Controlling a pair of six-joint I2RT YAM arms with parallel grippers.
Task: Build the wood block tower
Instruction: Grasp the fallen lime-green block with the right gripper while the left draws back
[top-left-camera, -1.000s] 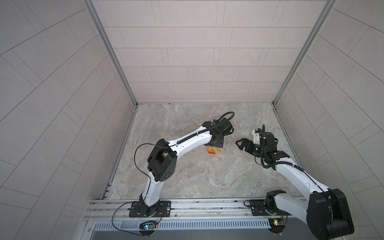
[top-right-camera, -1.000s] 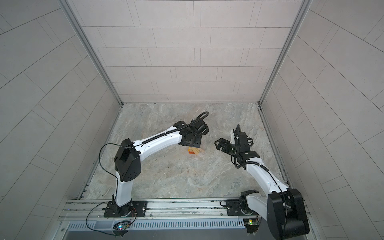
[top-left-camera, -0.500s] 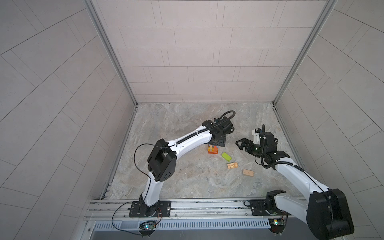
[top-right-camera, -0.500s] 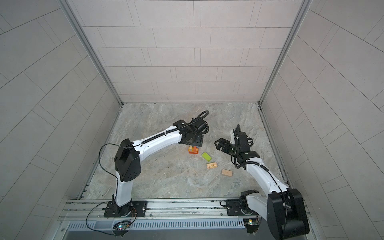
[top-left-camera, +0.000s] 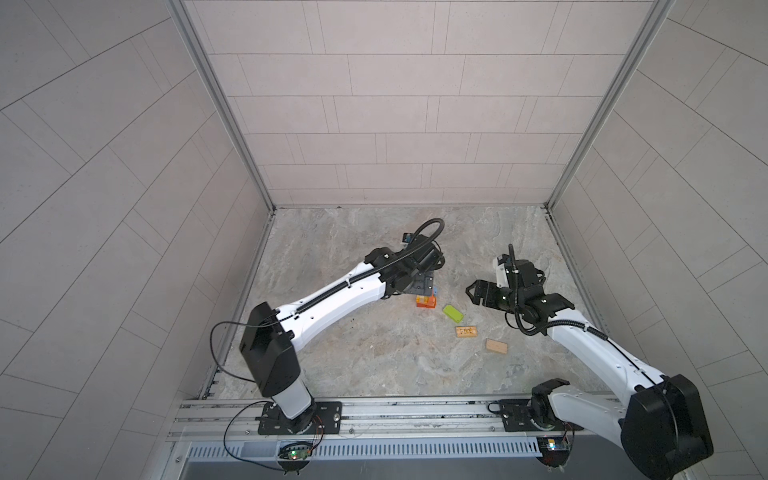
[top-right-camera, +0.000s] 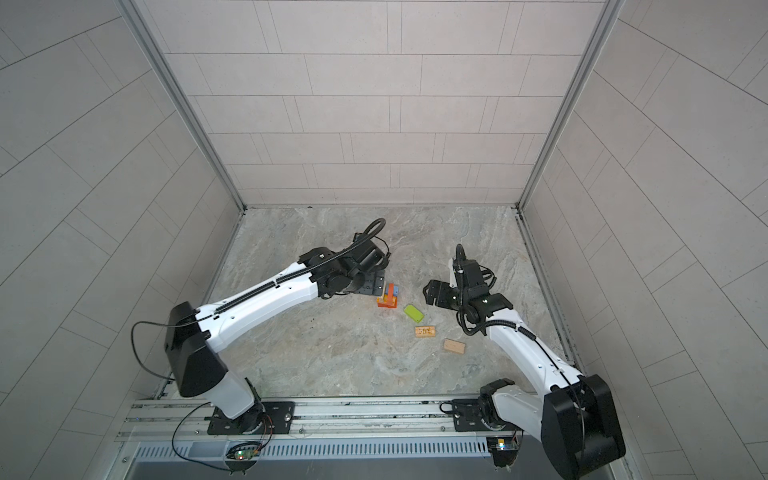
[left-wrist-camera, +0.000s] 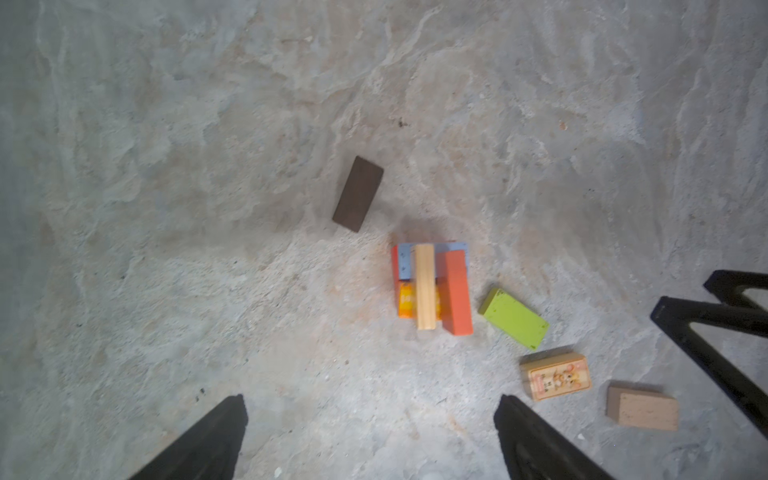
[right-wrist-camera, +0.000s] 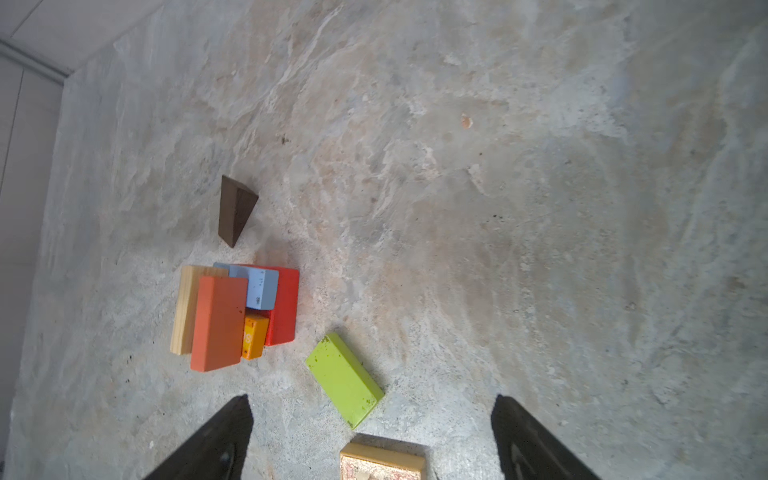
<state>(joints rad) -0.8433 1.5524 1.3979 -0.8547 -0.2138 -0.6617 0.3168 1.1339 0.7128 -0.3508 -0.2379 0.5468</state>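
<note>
Wooden tower (left-wrist-camera: 432, 286), marbled stone floor (left-wrist-camera: 208, 166).

A robot test cell in a lab: pale tiled panels (top-left-camera: 399, 124) wall in a marbled stone-look floor (top-left-camera: 374, 357) on three sides, aluminium posts (top-left-camera: 220, 104) stand at the back corners, and along the floor's open edge a metal rail (top-left-camera: 415, 415) carries two arm bases.

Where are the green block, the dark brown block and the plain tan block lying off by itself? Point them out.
green block (left-wrist-camera: 515, 319), left wrist view, middle of its top face.
dark brown block (left-wrist-camera: 358, 193), left wrist view, middle of its top face.
plain tan block (top-left-camera: 497, 346), a top view, middle of its top face.
</note>
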